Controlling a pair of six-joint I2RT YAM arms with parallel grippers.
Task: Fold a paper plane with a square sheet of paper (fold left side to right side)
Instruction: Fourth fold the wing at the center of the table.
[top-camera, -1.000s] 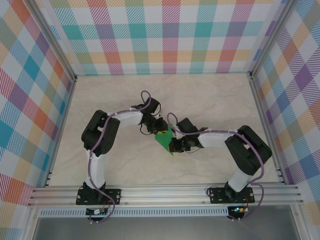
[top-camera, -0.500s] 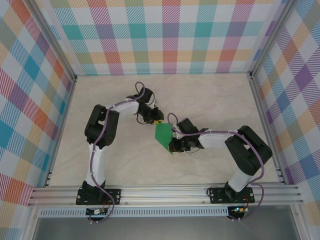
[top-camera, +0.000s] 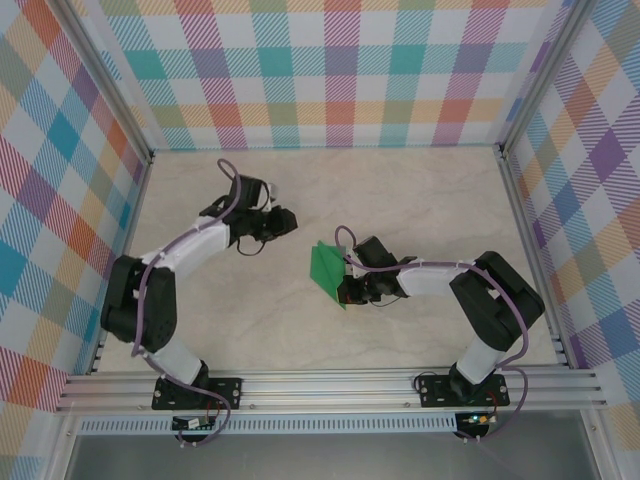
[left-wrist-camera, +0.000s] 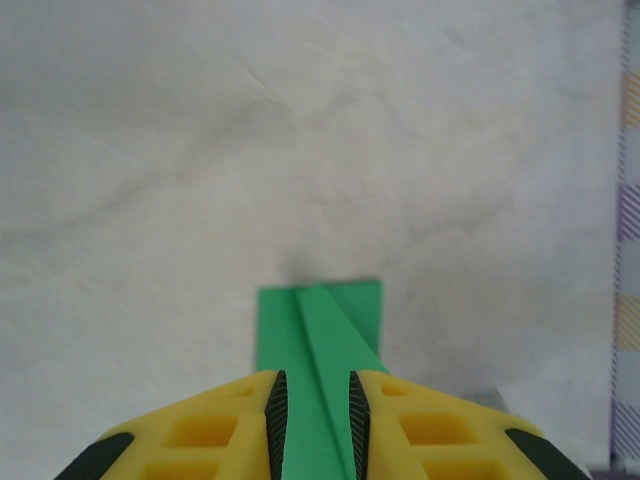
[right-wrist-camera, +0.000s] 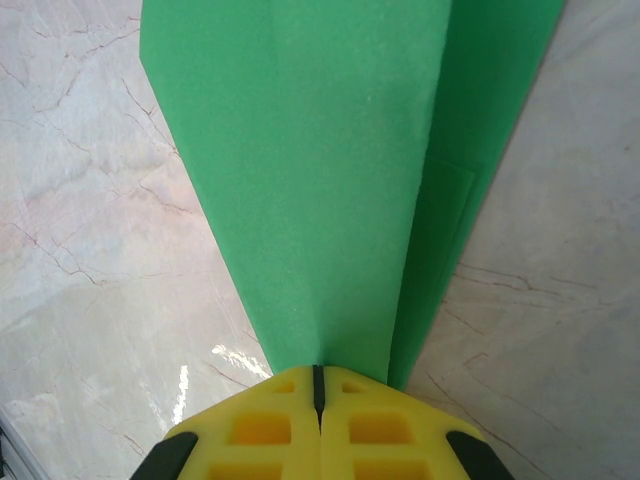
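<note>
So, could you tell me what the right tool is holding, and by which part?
The right tool is shut on the green paper plane, pinching its narrow pointed end.

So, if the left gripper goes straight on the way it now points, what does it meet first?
Most likely the paper plane, which the right gripper holds: it lies dead ahead of the left gripper. Depth is unclear.

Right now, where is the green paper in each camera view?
Top: green paper mid-table, held by the right hand.
Left wrist: green paper bottom centre, beyond the left hand.
Right wrist: green paper upper middle, pinched at bottom.
Shared landmark: the pale marbled table.
</note>
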